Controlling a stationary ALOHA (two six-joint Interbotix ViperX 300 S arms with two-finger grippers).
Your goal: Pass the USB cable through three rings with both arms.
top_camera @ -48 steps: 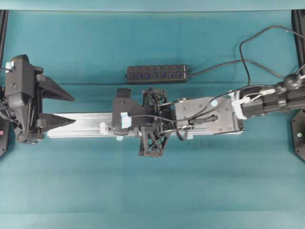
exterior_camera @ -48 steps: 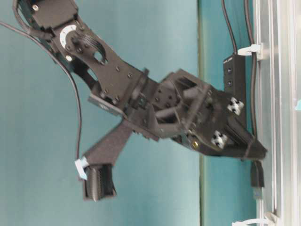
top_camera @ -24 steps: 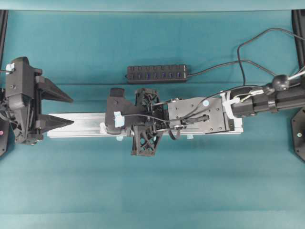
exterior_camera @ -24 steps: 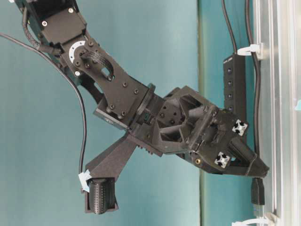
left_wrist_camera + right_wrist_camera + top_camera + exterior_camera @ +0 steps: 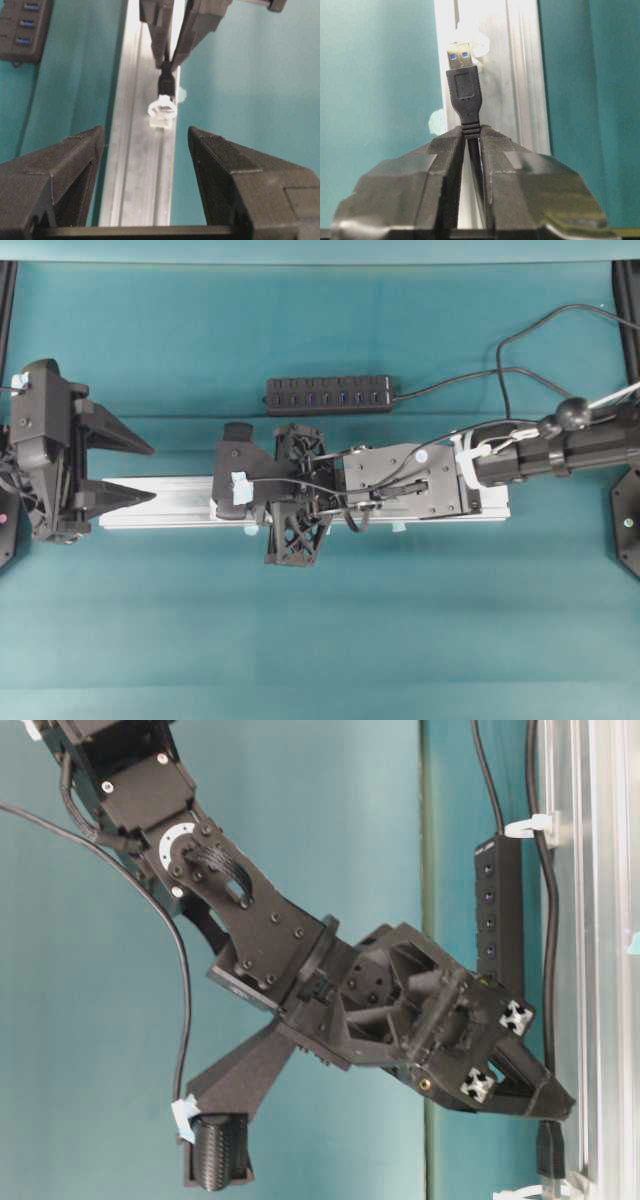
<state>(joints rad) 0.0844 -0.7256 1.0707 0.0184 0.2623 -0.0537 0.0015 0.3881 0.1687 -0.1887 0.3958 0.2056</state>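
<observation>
My right gripper point(image 5: 471, 132) is shut on the USB cable just behind its black plug point(image 5: 463, 95). The plug's metal tip points at a whitish ring point(image 5: 470, 42) on the silver rail point(image 5: 520, 90) and sits just short of it. In the left wrist view the plug point(image 5: 166, 82) hangs right behind that ring point(image 5: 161, 106). My left gripper point(image 5: 145, 131) stands open at the rail's left end point(image 5: 140, 468), empty, some way from the ring. From table level the cable point(image 5: 547, 970) runs along the rail past another ring point(image 5: 530, 823). My right arm hides the rest.
A black multi-port hub point(image 5: 328, 395) lies behind the rail point(image 5: 170, 502), and its thin lead point(image 5: 440, 386) trails off to the right. Teal cloth point(image 5: 320, 630) covers the table. Black frame posts stand at both side edges.
My right gripper has slid left along the rail with the plug, which has closed in on the left ring. The left gripper has stayed open and still.
</observation>
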